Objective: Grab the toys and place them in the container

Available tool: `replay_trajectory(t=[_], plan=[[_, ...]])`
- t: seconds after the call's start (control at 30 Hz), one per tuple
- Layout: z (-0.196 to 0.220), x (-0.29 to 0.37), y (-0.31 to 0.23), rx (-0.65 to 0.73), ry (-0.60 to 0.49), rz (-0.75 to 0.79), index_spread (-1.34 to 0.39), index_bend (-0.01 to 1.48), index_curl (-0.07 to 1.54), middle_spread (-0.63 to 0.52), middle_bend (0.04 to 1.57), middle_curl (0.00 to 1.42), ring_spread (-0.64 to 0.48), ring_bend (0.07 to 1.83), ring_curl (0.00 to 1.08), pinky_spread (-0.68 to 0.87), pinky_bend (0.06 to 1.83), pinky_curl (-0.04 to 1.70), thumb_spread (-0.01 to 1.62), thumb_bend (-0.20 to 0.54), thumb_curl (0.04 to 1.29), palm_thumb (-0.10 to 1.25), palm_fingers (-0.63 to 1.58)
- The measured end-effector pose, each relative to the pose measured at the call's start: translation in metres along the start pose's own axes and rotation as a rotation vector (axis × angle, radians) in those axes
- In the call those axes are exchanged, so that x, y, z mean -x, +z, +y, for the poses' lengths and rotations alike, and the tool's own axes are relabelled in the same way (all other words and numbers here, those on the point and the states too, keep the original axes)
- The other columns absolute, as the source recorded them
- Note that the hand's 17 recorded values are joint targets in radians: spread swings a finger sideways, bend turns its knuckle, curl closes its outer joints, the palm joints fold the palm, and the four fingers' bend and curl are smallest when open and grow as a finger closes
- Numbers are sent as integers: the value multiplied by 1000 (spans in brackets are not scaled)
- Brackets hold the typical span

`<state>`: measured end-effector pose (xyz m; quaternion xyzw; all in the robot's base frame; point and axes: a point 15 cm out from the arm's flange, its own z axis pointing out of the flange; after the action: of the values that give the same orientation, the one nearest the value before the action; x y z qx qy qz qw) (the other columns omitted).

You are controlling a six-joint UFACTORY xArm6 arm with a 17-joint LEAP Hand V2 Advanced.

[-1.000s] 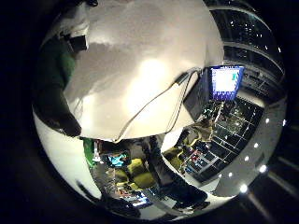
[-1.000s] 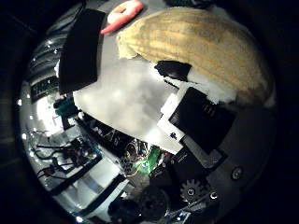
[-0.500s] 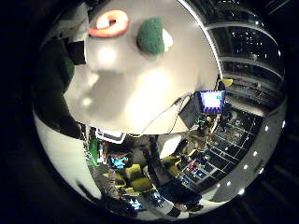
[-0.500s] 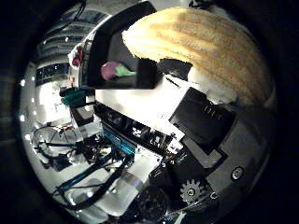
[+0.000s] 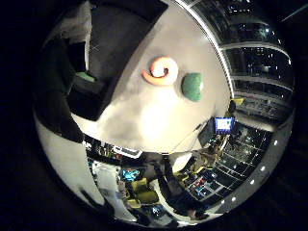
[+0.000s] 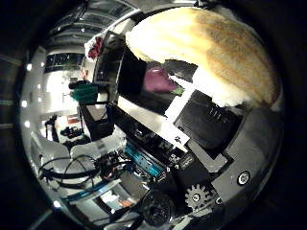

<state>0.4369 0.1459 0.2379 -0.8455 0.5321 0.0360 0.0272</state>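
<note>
In the right thumb side palm view a large yellow ribbed soft toy (image 6: 216, 43) fills the space close to the palm. My hand's black parts (image 6: 206, 123) press against it and it stays with the hand. Beside it stands the black container (image 6: 127, 65) with a purple and pink toy (image 6: 159, 79) inside. In the right little finger side palm view an orange and white ring-shaped toy (image 5: 160, 69) and a green toy (image 5: 192, 87) lie side by side on the white table (image 5: 144, 115). A dark finger (image 5: 53, 82) shows at that view's edge.
A dark box with a green bit (image 5: 89, 89) sits at the table's edge. A teal object (image 6: 84, 93) stands beyond the container. Room clutter, chairs and a lit screen (image 5: 224, 124) lie past the table.
Both views have swung as the hand moved. The container now sits closer in the thumb side view, with the purple toy in it. The yellow toy stays against the palm.
</note>
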Motion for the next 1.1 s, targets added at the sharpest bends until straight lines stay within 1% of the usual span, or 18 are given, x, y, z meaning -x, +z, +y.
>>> replay_trajectory(t=[0.03,0.07,0.1,0.13,0.17,0.2,0.27,0.33,0.37,0.47,0.57,0.73,0.9,0.93,1.0,1.03,1.1], plan=[[-3,1,0,-14,4,-6,-231,974,623,-104,1276,579,-170,1414,548,-275,1159,798,848,-52,613,890,1091],[-7,2,-1,-31,8,-12,-277,747,579,-125,1209,560,-192,1397,538,-349,1168,773,822,-46,610,862,867],[-8,3,-1,-36,10,-18,-352,541,541,-149,1072,522,-212,1325,527,-350,1169,770,873,-21,600,865,387],[-7,3,-1,-30,10,-19,-376,552,562,-148,1047,526,-201,1300,548,-315,1149,807,905,-18,593,866,259],[-3,3,0,-16,7,-18,-432,545,497,-109,830,439,-107,1013,444,-106,1039,759,947,-26,575,849,-120],[2,3,1,2,1,-18,-458,517,442,-83,711,386,-29,836,350,24,963,683,968,-29,562,836,-197],[7,3,2,24,-23,-18,-485,432,386,-29,516,319,88,630,255,254,804,567,993,-30,533,812,-205],[8,2,-3,17,-57,-11,-491,378,368,-7,436,297,132,547,226,338,734,519,997,-33,517,796,-188],[8,1,-4,13,-68,-7,-492,319,349,11,363,280,163,488,208,393,683,480,999,-34,497,777,-155],[11,-5,-16,-4,-92,3,-495,201,322,37,238,265,208,376,185,461,588,410,997,-29,456,754,-74],[18,-31,-32,-18,-80,52,-495,164,305,44,189,268,217,328,183,478,547,377,994,-28,429,735,-42],[43,-105,-70,-51,-26,181,-456,161,291,47,202,287,206,313,195,471,505,350,990,-26,401,727,4],[65,-167,-85,-79,71,219,-424,161,281,33,226,310,181,314,211,458,460,326,994,-23,386,735,64],[69,-182,-86,-92,95,228,-420,162,281,32,230,311,178,318,212,456,454,323,995,-23,385,736,75],[75,-217,-91,-135,162,252,-412,168,280,11,274,325,147,358,226,443,404,303,1012,-19,381,752,189],[80,-236,-90,-152,201,261,-410,165,280,3,282,327,138,360,227,444,395,298,1023,-19,378,757,206],[94,-268,-79,-152,271,262,-406,168,282,-5,305,334,123,377,231,445,372,290,1038,-17,374,766,252]])
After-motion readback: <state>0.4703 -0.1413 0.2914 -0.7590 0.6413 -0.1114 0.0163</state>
